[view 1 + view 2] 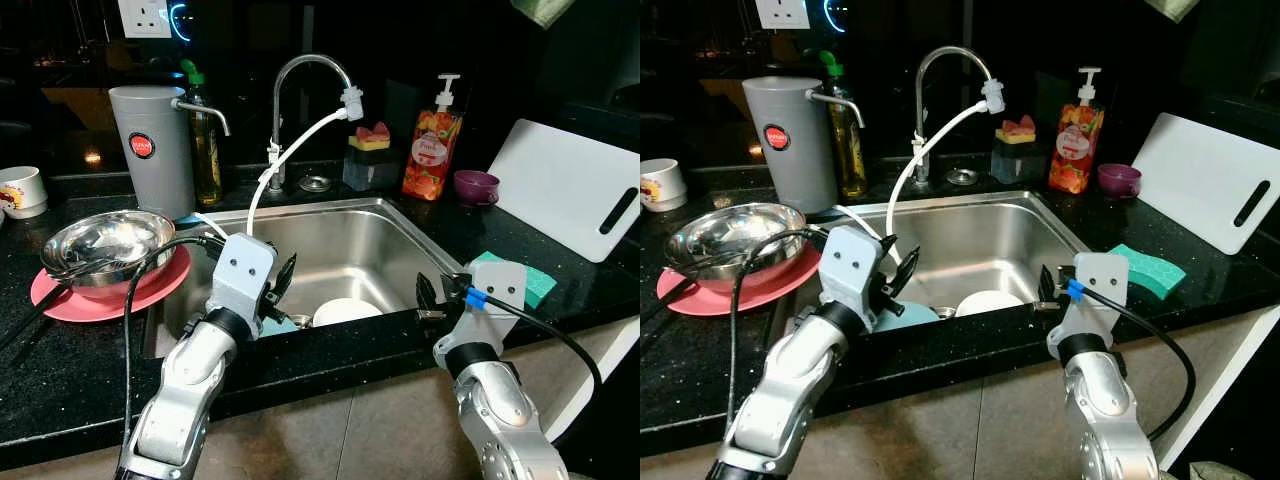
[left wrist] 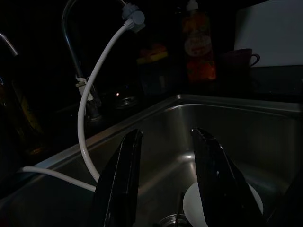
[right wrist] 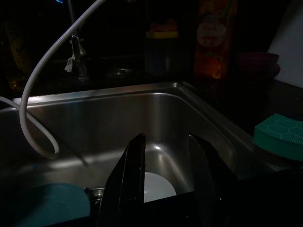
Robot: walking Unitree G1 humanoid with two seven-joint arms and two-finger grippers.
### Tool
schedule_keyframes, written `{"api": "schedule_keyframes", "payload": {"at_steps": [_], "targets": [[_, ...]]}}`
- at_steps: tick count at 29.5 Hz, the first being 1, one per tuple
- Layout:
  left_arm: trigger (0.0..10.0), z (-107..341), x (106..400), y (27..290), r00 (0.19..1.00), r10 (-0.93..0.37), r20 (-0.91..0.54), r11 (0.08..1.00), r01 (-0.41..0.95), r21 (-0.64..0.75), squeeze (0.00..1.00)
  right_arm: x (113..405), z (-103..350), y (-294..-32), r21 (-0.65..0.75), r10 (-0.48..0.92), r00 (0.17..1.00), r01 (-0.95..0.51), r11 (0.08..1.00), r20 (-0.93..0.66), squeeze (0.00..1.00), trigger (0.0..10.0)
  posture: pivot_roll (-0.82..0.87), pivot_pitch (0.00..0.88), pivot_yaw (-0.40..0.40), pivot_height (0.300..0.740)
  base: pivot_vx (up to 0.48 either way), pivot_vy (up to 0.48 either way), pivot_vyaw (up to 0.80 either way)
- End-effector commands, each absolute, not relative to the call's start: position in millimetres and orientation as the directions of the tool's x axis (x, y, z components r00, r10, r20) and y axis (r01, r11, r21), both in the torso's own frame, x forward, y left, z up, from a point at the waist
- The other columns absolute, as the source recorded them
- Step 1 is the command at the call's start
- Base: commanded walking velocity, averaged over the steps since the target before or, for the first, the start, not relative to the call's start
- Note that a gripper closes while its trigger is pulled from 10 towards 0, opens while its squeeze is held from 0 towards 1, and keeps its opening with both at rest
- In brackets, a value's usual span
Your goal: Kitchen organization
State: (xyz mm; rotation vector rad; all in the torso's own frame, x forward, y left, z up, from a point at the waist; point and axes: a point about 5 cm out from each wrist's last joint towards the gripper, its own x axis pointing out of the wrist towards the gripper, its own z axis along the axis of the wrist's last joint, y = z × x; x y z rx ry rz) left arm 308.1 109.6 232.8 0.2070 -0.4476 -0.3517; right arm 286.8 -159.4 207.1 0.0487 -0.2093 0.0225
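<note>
Both my jaws stand released over the sink (image 1: 400, 225); the white plate (image 1: 345, 310) lies below, between them, nearer my right gripper than my left gripper.

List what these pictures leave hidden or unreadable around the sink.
- Sink drain: left eye view, mostly behind the sink's front rim.
- Teal plate: right eye view, partly hidden by the left gripper and the sink's front rim.
- White plate: front cut off by the sink rim.
- Soap bottle label: too small to read; too dark in the wrist views.
</note>
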Motion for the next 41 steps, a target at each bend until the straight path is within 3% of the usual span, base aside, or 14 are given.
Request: {"api": "schedule_keyframes", "payload": {"at_steps": [1, 41], "targets": [[10.0, 232.7, 309.7, 106.7, 0.840, -0.381, 0.385, 0.916, 0.288, 0.278, 0.00, 288.5, 205.0, -158.9, 0.048, 0.016, 0.980, -0.026, 0.999, 0.200, 0.00, 10.0, 0.03, 0.038, -0.056, 0.740, 0.000, 0.000, 0.00], [10.0, 234.0, 310.5, 104.9, 0.839, -0.383, 0.388, 0.916, 0.290, 0.277, 0.00, 288.9, 204.4, -158.0, 0.051, 0.016, 0.980, -0.027, 0.998, 0.197, 0.00, 10.0, 0.04, 0.037, -0.060, 0.740, 0.000, 0.000, 0.00]]}}
